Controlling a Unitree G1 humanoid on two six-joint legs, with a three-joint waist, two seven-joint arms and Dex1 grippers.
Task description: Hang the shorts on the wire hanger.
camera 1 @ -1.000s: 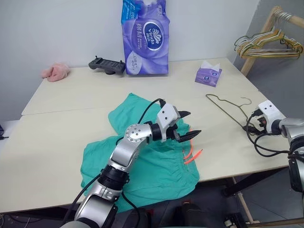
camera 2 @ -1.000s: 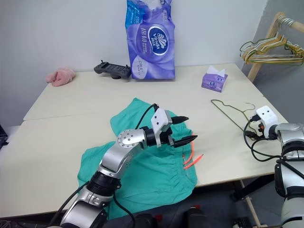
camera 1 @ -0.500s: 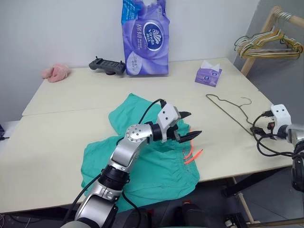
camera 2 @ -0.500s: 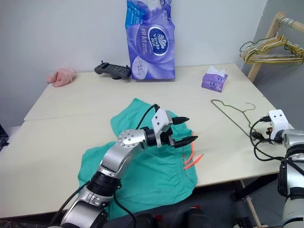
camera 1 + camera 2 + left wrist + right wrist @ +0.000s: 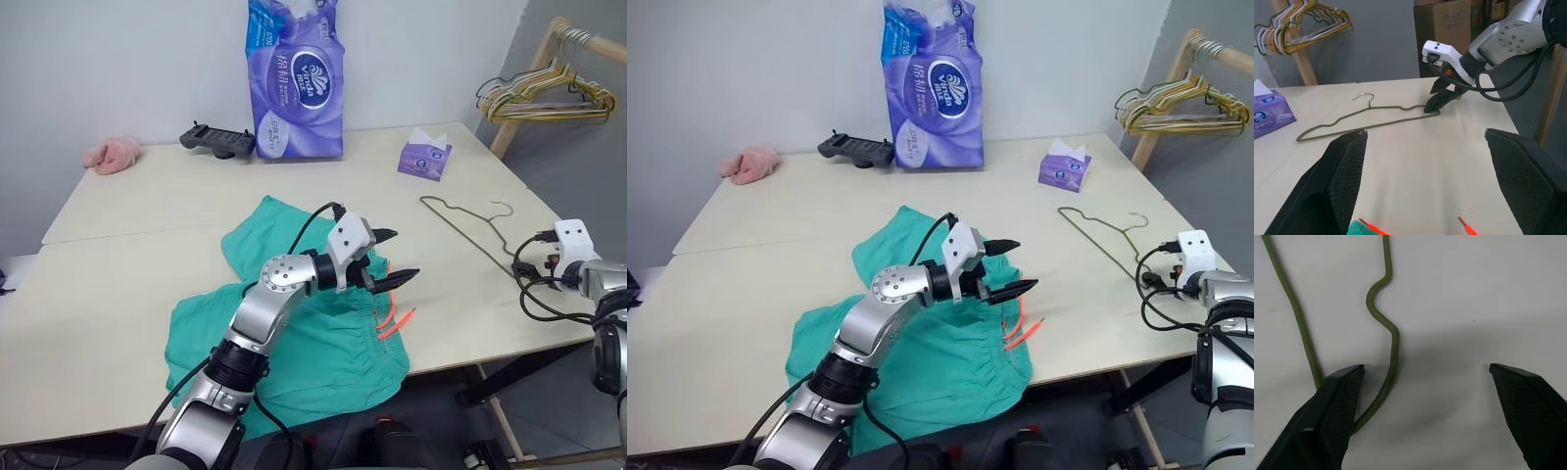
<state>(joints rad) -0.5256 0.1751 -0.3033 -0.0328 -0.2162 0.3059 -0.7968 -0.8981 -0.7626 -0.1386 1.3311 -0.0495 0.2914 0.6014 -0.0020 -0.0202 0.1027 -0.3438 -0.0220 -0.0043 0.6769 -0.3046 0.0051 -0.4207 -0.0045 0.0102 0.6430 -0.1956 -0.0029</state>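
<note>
1. Shorts lie flat on the worktop, lower centre of the frame, orange drawstring trailing off the right side.
2. Wire hanger flat on the worktop, right of centre, well apart from the shorts.
3. Left hand hovers over the shorts' waistband, fingers spread, nothing in them.
4. Right hand at the hanger's near corner, right edge of the frame; fingers spread, wire beside one finger, no grip.
5. Hanger bunch upper right, tissue box below it.
</note>
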